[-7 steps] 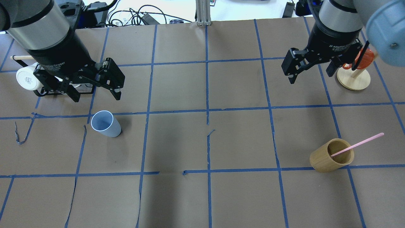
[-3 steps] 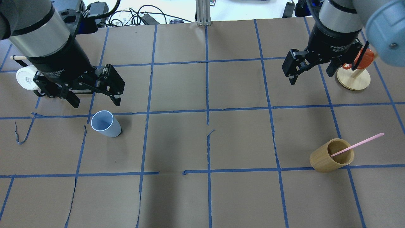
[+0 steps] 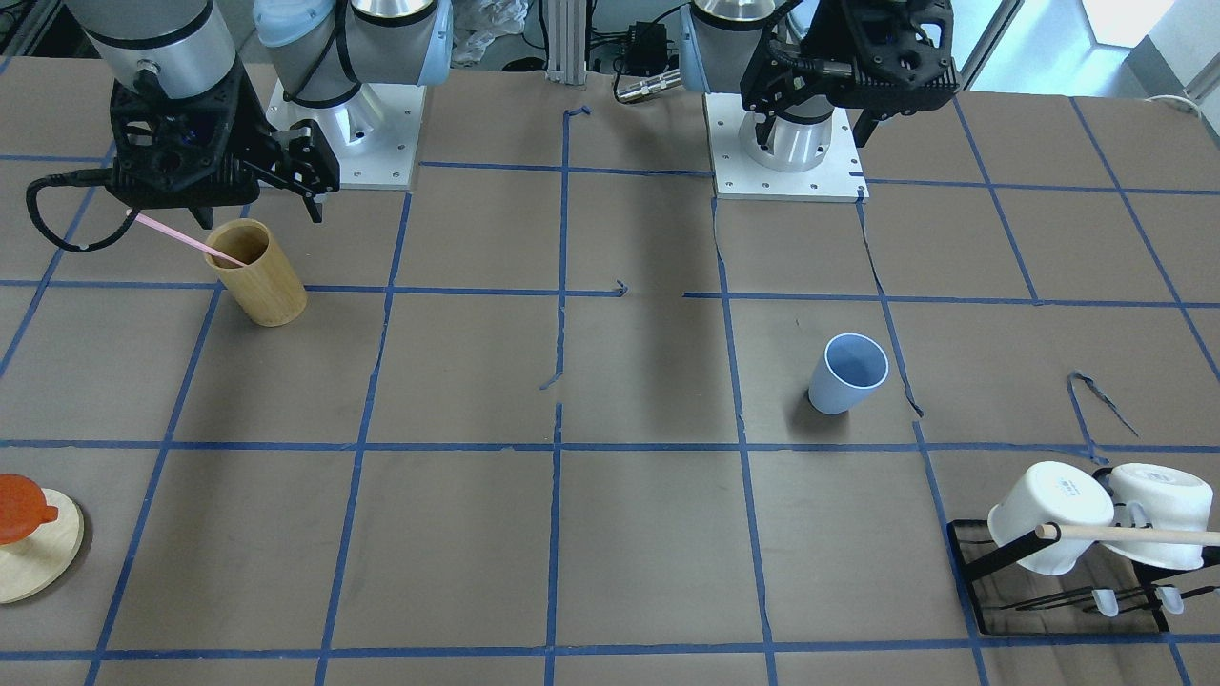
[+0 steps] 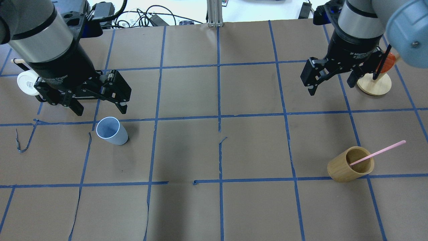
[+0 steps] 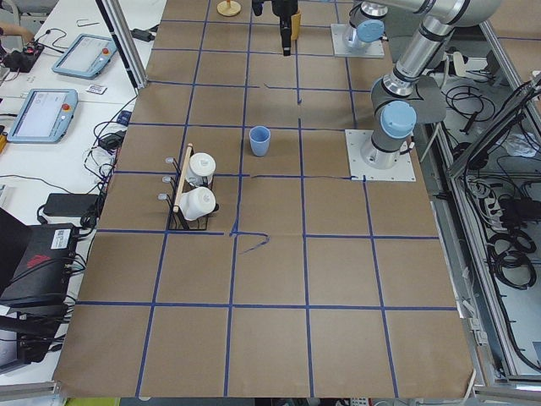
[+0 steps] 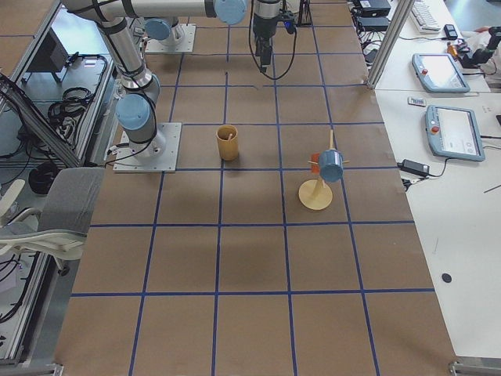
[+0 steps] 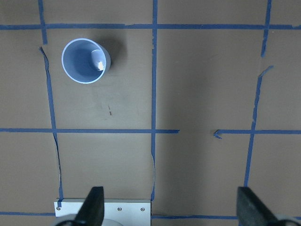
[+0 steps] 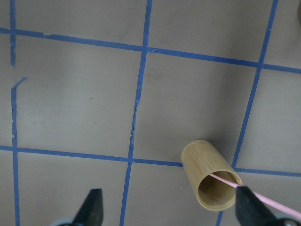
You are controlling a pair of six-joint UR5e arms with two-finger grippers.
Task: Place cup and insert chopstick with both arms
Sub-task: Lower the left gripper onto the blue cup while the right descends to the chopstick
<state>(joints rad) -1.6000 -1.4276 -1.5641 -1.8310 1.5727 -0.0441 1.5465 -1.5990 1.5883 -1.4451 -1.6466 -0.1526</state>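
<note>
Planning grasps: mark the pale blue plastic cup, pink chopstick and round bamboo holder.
Pale blue plastic cup (image 4: 118, 138): overhead view, side wall.
Pink chopstick (image 4: 384, 150): overhead view, mid-shaft.
Round bamboo holder (image 4: 337, 170): overhead view, outer wall.

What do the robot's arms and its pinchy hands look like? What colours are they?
Both arms are shiny silver tubes with round light blue joint caps, bolted to white square base plates. The left gripper and right gripper are black, each with two fingers and small white lettering. A black cable loops from the right wrist.
</note>
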